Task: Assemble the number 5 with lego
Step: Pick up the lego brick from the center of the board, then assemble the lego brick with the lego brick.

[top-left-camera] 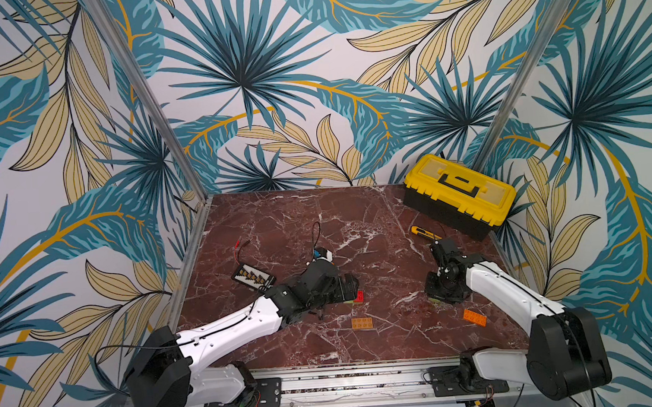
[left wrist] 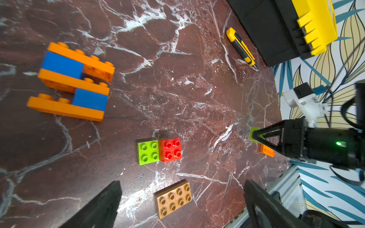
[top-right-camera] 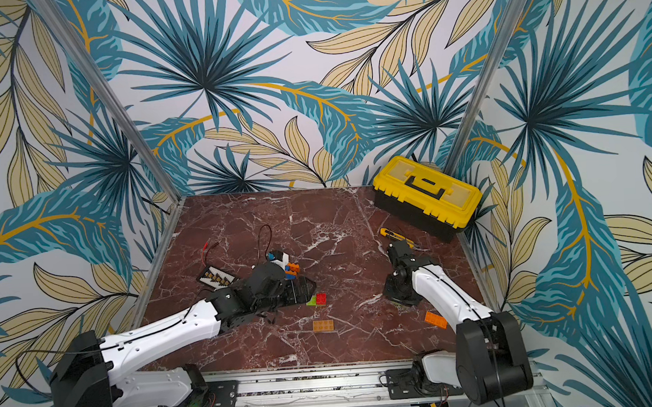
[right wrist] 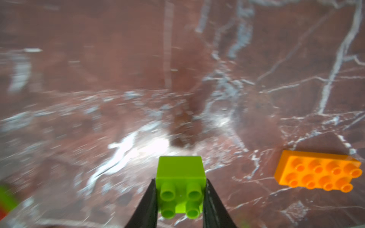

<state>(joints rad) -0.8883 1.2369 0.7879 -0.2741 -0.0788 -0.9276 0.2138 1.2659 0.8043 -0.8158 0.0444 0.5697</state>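
Two tools work over the marble-patterned worktop [top-left-camera: 279, 223]. We find the right tool [right wrist: 180, 180] closed on a lime-green brick [right wrist: 179, 167]: its two black fingers [right wrist: 146, 207] press the brick's opposite side walls, and the four studs face the wrist camera. We cannot tell whether this brick touches the worktop or hangs just above it. Near it, toward the front edge of the worktop, an orange oblong [right wrist: 318, 170] lies flat, studs up, apart from the tool. The left tool [left wrist: 182, 181] has its jaws spread wide and grips nothing; it hovers above the worktop near the middle. In the left wrist view a tan-orange oblong [left wrist: 173, 199] lies flat in the gap between the two fingers, touching neither. Just beyond it we note a lime-green square [left wrist: 148, 153] and a red square [left wrist: 170, 150] side by side, touching, both studs up. Farther off lies the orange-and-blue stack [left wrist: 73, 81]: three orange oblongs with two blue squares between them, the blue squares set at alternate ends, the whole resting on its side. In a top view the orange-and-blue stack [top-right-camera: 291, 270] shows just beside the left wrist. A utility knife [left wrist: 242, 47] lies near the yellow-lidded toolbox [top-left-camera: 459, 194] at the far right corner, and a black board [top-left-camera: 253, 276] sits near the left edge.
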